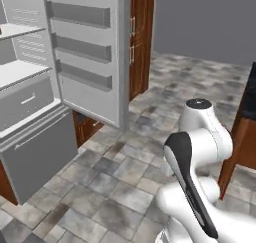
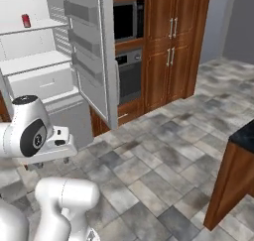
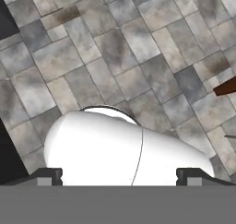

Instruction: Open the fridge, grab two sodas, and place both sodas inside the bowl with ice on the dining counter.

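Observation:
The fridge (image 1: 30,99) (image 2: 37,61) stands open, its upper door (image 1: 85,52) (image 2: 92,56) swung wide toward me, with white shelves bared. A red soda (image 2: 26,21) with a silver top stands on an upper shelf. A corner of the dining counter (image 1: 250,94) (image 2: 244,135), a black slab on a brown wood base, shows at the right. The bowl is out of view. My gripper (image 3: 120,178) is open, its fingertips (image 3: 48,176) wide apart with nothing between them. It points down at the tiled floor, well away from the fridge and from the counter.
Brown wooden cabinets (image 2: 171,41) with a built-in microwave (image 2: 128,21) and oven (image 2: 130,76) stand right of the fridge. The open door juts out over the grey tiled floor (image 2: 163,160). The fridge's bottom drawer (image 1: 42,154) is shut.

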Controlling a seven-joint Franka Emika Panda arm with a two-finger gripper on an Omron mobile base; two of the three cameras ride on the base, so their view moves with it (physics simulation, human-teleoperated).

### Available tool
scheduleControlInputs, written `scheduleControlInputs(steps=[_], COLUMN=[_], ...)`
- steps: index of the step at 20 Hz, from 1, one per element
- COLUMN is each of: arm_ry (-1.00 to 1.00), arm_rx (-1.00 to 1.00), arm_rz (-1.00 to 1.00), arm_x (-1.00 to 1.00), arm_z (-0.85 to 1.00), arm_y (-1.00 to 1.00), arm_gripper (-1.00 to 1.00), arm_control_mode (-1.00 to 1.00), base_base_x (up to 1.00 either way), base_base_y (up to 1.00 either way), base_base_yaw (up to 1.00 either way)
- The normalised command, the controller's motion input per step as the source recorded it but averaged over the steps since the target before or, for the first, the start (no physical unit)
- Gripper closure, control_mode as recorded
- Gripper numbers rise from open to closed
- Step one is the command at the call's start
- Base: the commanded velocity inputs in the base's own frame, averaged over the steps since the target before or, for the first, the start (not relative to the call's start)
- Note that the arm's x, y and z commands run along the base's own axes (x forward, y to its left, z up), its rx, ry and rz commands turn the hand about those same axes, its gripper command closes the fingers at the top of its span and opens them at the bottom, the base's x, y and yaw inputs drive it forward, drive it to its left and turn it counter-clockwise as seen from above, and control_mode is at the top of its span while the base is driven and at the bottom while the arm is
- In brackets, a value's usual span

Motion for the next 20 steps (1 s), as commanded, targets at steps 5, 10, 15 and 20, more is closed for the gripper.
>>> scheduleControlInputs(steps=[5, 10, 15, 20], arm_ry=[0.0, 0.0, 0.0, 0.0], arm_rx=[0.0, 0.0, 0.0, 0.0], arm_rz=[0.0, 0.0, 0.0, 0.0], arm_x=[0.0, 0.0, 0.0, 0.0], arm_z=[0.0, 0.0, 0.0, 0.0], arm_y=[0.0, 0.0, 0.0, 0.0], arm_gripper=[-1.0, -1.0, -1.0, -1.0], arm_control_mode=[1.0, 1.0, 1.0, 1.0], base_base_x=[0.83, 0.87, 0.82, 0.88], base_base_y=[0.41, 0.3, 0.18, 0.0], base_base_yaw=[0.32, 0.26, 0.32, 0.34])
